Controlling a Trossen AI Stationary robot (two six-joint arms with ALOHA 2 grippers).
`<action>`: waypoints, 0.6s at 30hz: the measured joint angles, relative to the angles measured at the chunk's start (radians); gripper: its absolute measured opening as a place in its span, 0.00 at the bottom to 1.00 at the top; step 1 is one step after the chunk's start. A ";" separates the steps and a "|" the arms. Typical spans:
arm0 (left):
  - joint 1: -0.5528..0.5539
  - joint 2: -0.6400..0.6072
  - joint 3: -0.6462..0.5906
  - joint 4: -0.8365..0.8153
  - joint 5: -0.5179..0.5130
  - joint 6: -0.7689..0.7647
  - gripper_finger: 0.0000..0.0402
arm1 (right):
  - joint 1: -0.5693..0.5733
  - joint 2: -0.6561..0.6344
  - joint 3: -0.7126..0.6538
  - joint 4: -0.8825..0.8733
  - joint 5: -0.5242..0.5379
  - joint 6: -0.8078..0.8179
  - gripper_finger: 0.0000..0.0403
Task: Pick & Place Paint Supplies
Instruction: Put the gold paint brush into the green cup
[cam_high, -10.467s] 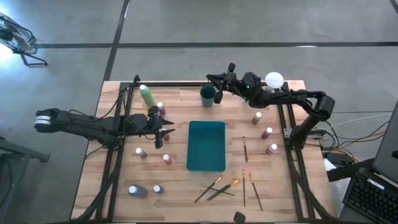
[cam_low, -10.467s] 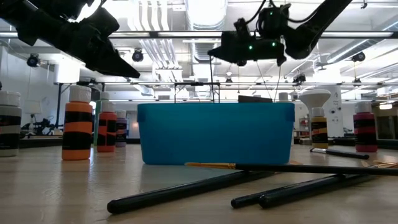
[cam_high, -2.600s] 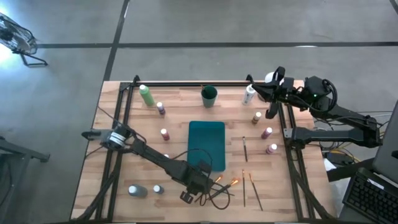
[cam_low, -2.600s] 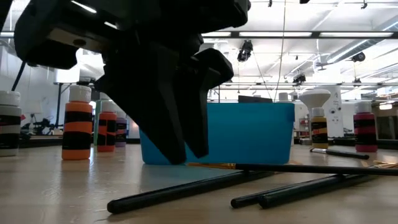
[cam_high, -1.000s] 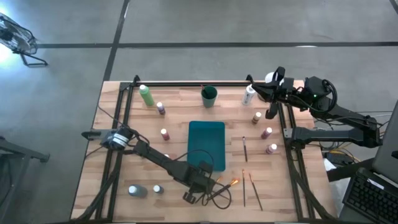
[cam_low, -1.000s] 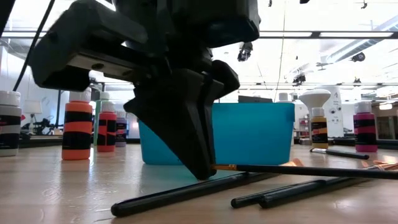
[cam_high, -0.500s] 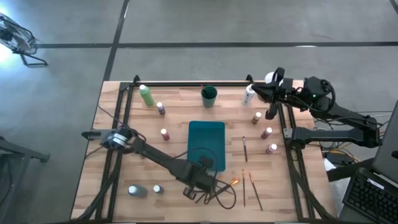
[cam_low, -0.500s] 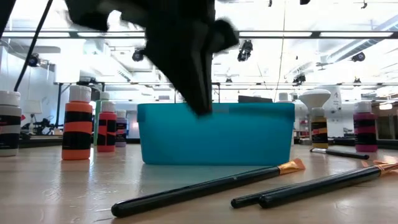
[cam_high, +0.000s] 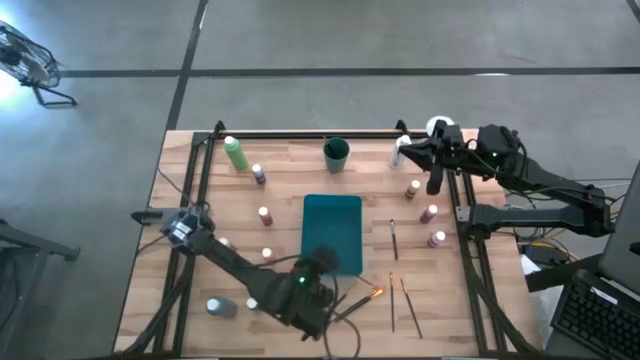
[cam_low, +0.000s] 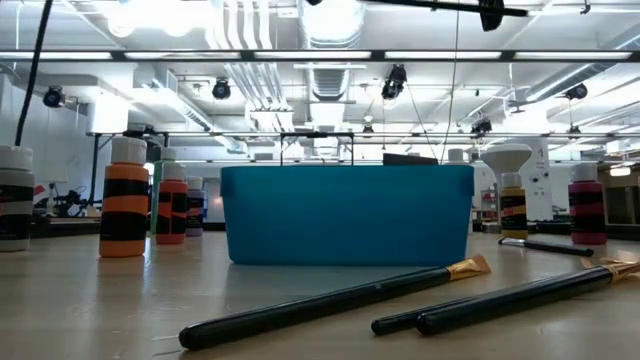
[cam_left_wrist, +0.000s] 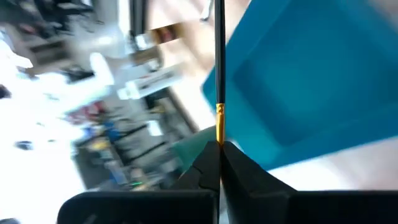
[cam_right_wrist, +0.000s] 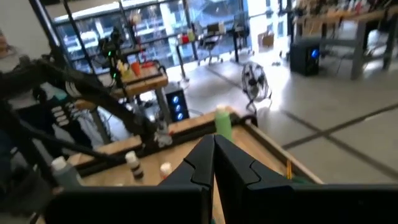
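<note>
While hovering above the near half of the table (cam_high: 200, 190), just off the front end of the teal tray (cam_high: 332, 228), clamps the left end effector (cam_left_wrist: 219, 148) narrowly on a thin dark brush (cam_left_wrist: 219, 62) at its gold ferrule; carries that brush clear of the wood, handle pointing out over the tray.

Parks the right end effector (cam_right_wrist: 214, 146) at the far right corner, fingers pressed together on nothing, beside the white-domed object (cam_high: 438, 126) and a white bottle (cam_high: 400, 152).

Across the pale planked wood, framed by black rails: a light-green bottle (cam_high: 234, 152) at the far left; a dark green cup (cam_high: 335, 153) beyond the tray; small white-capped bottles left of the tray (cam_high: 259, 174), (cam_high: 265, 214), (cam_high: 266, 254); a grey bottle (cam_high: 218, 306) near the front left corner; three more caps in a row on the right (cam_high: 412, 188), (cam_high: 429, 213), (cam_high: 437, 239); one short brush (cam_high: 394, 240) just right of the tray; further brushes (cam_high: 405, 305) lying flat near the front edge.

From table height: long dark handles (cam_low: 330, 300) lying in the foreground, the tray's wall behind them, an orange-and-black banded bottle (cam_low: 126, 200) upright to one side.

Around the table, grey concrete floor (cam_high: 300, 40) crossed by dark lines; beyond it, an open workshop with bright strip lights, white ceiling ducts, glazed walls and cluttered benches.
</note>
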 joint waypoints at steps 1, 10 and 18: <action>-0.006 0.000 0.000 -0.019 -0.021 0.011 0.00 | 0.000 0.000 0.000 -0.013 -0.006 0.004 0.02; -0.047 0.000 -0.034 -0.132 -0.248 0.012 0.00 | 0.000 0.025 0.000 -0.126 -0.086 0.058 0.02; -0.080 0.000 -0.036 -0.142 -0.379 0.082 0.00 | 0.001 0.113 0.000 -0.102 -0.171 0.100 0.02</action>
